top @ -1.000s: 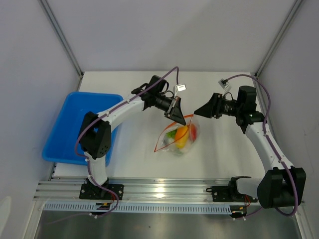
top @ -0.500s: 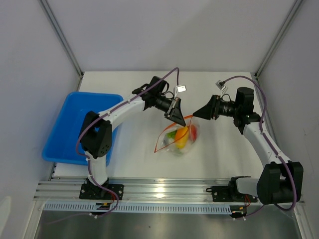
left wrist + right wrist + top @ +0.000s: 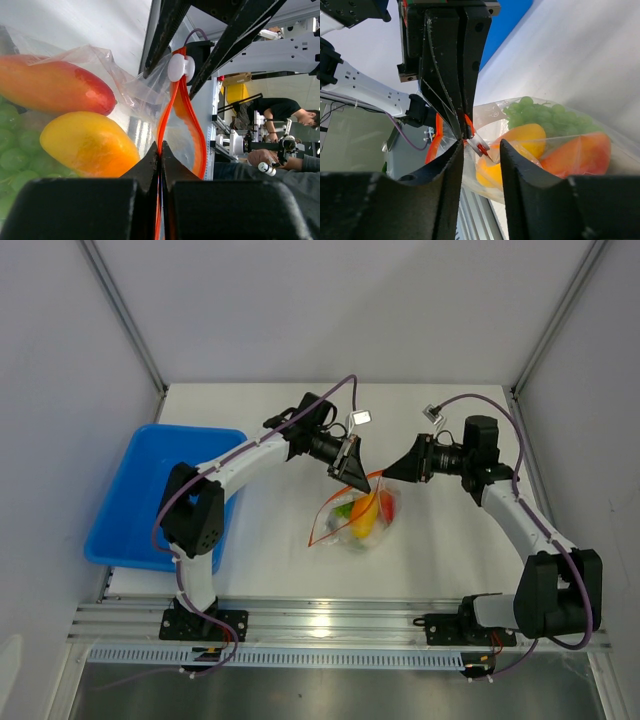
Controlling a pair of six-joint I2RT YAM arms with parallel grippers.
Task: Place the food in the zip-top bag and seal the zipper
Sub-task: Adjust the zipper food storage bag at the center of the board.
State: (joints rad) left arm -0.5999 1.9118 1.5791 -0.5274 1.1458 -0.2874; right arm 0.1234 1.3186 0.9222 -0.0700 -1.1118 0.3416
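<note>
Clear plastic of the zip-top bag (image 3: 345, 532) lies on the surface (image 3: 450, 550) with the food (image 3: 366, 512) already inside; sealing is not yet done. The left end effector (image 3: 160, 150) clamps the zipper (image 3: 196, 135), whose mouth gapes. The right end effector (image 3: 481, 145) brackets the white slider (image 3: 181, 67); I cannot tell whether it pinches it.

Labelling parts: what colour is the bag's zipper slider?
White slider on an orange-red zipper; clearest in left wrist view.
</note>
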